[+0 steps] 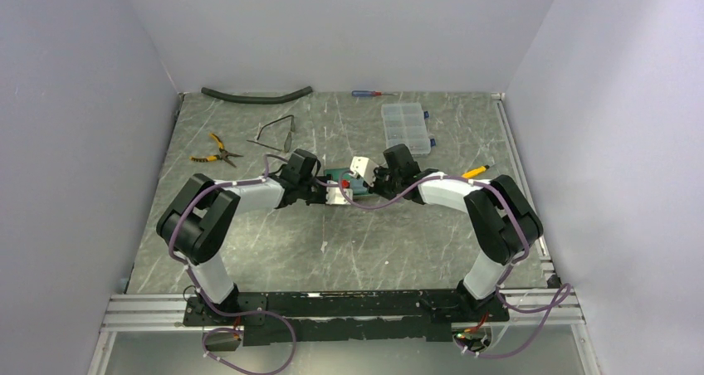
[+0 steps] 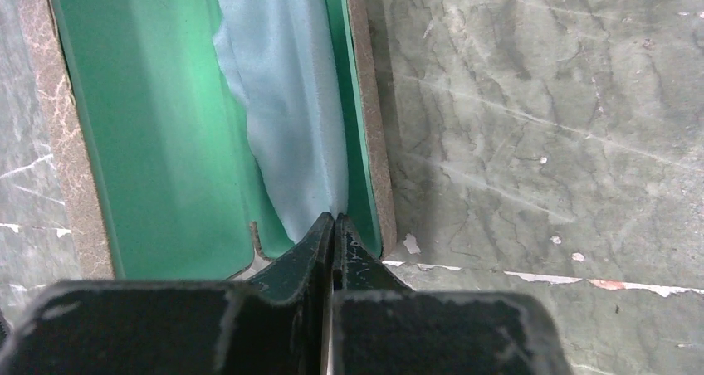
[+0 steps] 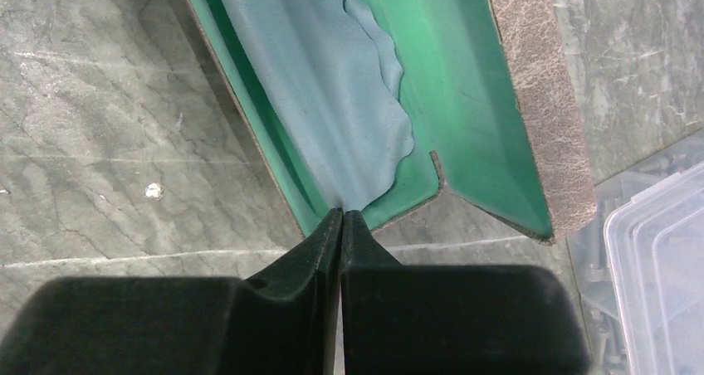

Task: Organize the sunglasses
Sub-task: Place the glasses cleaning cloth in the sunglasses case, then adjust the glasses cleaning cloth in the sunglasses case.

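Toward the back left of the table [image 1: 374, 242], seen from above, the sunglasses [image 1: 278, 134] lie flat and alone, behind the left gripper [image 1: 322, 191] and just right of the yellow-handled pliers [image 1: 214, 149]. Their thin wires run mostly left to right, the right end tilted toward the back wall. At this size we cannot tell front from arms. Both arms reach inward to the open case [image 1: 339, 176] at mid-table, the right gripper [image 1: 375, 180] at its right end. A clear organizer box [image 1: 405, 128] sits behind the right gripper.

Down the left wrist camera we see the left gripper [image 2: 334, 230] with its jaws pressed together at a corner of the case [image 2: 149, 143]. A pale blue cloth [image 2: 290, 101] lying on the teal lining narrows to a point that ends between the fingertips.

From the right wrist, the right gripper [image 3: 342, 226] also has its jaws pressed together, nipping the tapered end of the cloth [image 3: 315, 85]. The case [image 3: 473, 101] lies open and angled, its brown outer edge to the right, and the organizer box [image 3: 664, 267] is at the lower right.
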Motion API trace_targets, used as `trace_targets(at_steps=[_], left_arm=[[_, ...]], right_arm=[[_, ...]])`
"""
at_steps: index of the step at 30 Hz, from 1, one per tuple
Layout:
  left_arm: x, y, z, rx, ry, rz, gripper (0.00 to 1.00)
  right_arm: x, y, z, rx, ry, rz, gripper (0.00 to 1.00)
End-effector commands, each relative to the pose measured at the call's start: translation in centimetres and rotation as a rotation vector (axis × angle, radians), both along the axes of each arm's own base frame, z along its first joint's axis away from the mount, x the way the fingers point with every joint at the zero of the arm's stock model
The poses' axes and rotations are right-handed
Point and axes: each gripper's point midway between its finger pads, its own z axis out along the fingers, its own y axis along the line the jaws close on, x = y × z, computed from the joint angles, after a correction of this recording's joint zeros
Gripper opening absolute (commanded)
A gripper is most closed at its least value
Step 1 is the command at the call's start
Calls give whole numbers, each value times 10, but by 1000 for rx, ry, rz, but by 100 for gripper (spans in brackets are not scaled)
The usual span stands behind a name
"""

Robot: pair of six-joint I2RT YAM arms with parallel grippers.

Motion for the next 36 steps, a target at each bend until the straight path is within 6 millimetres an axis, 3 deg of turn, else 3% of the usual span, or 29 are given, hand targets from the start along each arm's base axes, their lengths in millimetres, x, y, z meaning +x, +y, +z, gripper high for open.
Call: trace_targets(at_steps=[1, 5, 11, 21, 25, 28, 33, 36], left_arm=[[-6, 1, -6, 10, 13, -19, 11], [-8, 1, 0, 7, 11, -28, 27], [-10, 4, 8, 11, 20, -21, 33], [-18, 7, 25, 1, 37, -30, 56], [-14, 4, 32, -14, 42, -22, 60], [-22, 5, 35, -23, 55, -56, 63], [-37, 8, 40, -53, 59, -115, 67], [-39, 9, 42, -60, 70, -115, 68]], right_arm=[[9, 1, 11, 10, -36, -5, 9], [7, 1, 15, 11, -42, 2, 14], [6, 2, 23, 30, -31, -12, 18], [0, 2, 53, 115, -22, -42, 30], [-6, 6, 61, 155, -3, -46, 30], [-12, 13, 72, 231, 24, -62, 29], [-18, 29, 94, 404, 57, -116, 22], [-20, 36, 96, 486, 88, -168, 16]])
